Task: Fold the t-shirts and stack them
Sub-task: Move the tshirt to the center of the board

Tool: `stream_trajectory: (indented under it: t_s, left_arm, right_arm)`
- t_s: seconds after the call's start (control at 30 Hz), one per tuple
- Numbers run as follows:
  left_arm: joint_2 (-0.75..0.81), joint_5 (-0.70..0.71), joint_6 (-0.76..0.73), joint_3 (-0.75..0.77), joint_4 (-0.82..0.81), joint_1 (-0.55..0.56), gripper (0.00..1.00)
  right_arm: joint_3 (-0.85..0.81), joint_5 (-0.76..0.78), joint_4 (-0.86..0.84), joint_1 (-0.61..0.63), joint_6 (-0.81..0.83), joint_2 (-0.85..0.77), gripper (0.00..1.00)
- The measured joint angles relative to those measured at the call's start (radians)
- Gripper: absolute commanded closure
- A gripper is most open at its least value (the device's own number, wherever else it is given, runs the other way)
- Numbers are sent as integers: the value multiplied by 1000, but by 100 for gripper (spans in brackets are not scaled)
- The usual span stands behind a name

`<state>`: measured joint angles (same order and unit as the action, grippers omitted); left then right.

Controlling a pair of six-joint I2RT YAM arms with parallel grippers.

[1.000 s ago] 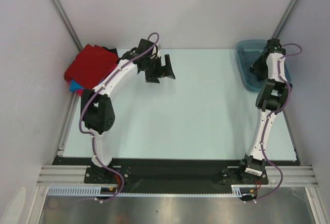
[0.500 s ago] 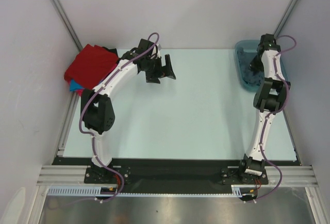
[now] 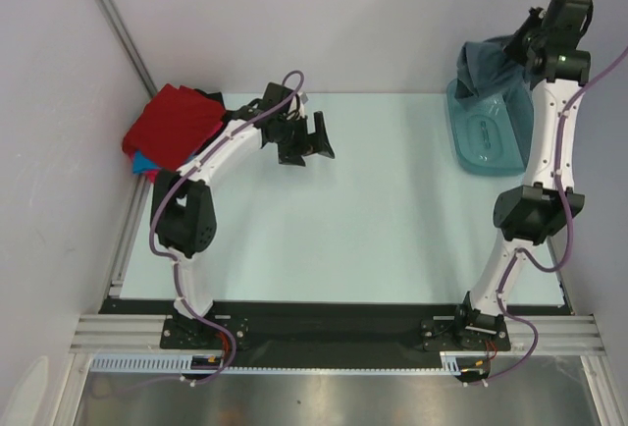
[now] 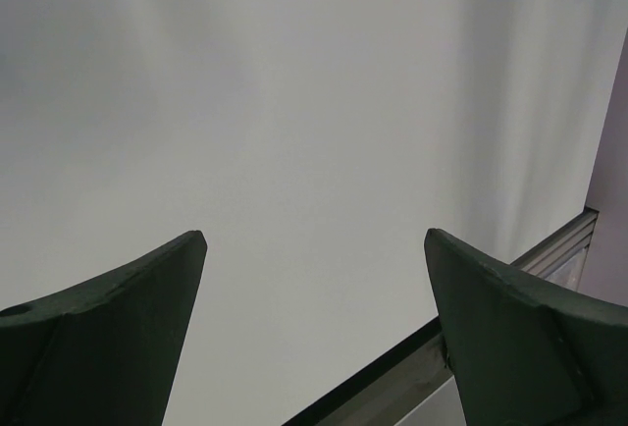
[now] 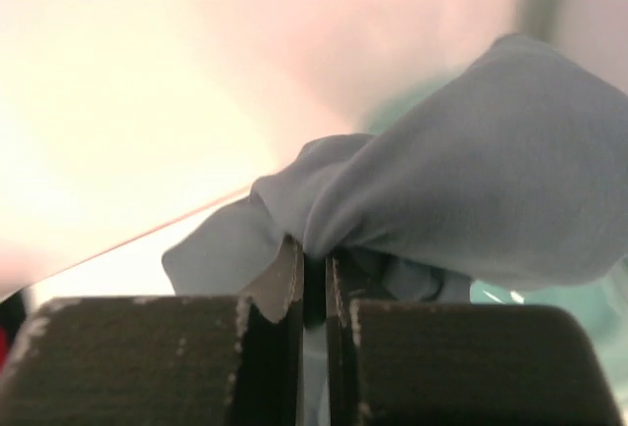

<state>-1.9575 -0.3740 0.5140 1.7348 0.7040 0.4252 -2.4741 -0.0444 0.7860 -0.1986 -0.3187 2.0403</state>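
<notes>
Grey-blue t-shirt (image 3: 487, 63) tight in the clenched right pincer (image 5: 312, 261), above the teal tub (image 3: 488, 139); left pincer (image 4: 315, 236) agape.

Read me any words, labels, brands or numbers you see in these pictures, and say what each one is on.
No text can be read in any view.
teal tub: faint marks on its floor, too small and blurred to read.
grey-blue t-shirt and red t-shirt: no print visible.
</notes>
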Motion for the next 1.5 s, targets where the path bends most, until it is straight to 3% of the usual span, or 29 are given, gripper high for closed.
stream_trajectory:
  t_s: [0.3,0.53,0.6,0.63,0.67,0.8,1.0,1.17,1.5]
  left_arm:
    - [89,41,10,-114,-30,11,0]
    - [235,180,45,-181,-50,11,0]
    - [285,212,60,-201,-56,11,0]
    - [311,226,66,-212,-64,11,0]
    - [333,237,72,-224,-73,11,0]
    - [384,252,96,-251,-110,11,0]
    - [378,248,122,-256,-140,16,0]
    - [362,240,134,-256,-158,40,0]
    - [315,236,132,-210,-139,84,0]
  right_arm:
    - [94,-320,13,133,-18,-170,100]
    - [429,-418,11,226,-66,-372,100]
    - [518,-433,17,247,-84,-410,43]
    - [561,-440,18,258,-91,-423,6]
    - [592,-442,22,266,-98,-428,0]
    - [655,-402,84,292,-95,-423,0]
    - [655,-187,230,257,-101,-369,0]
    - [647,-40,251,212,-84,-308,0]
    - [367,244,236,226,98,138,1]
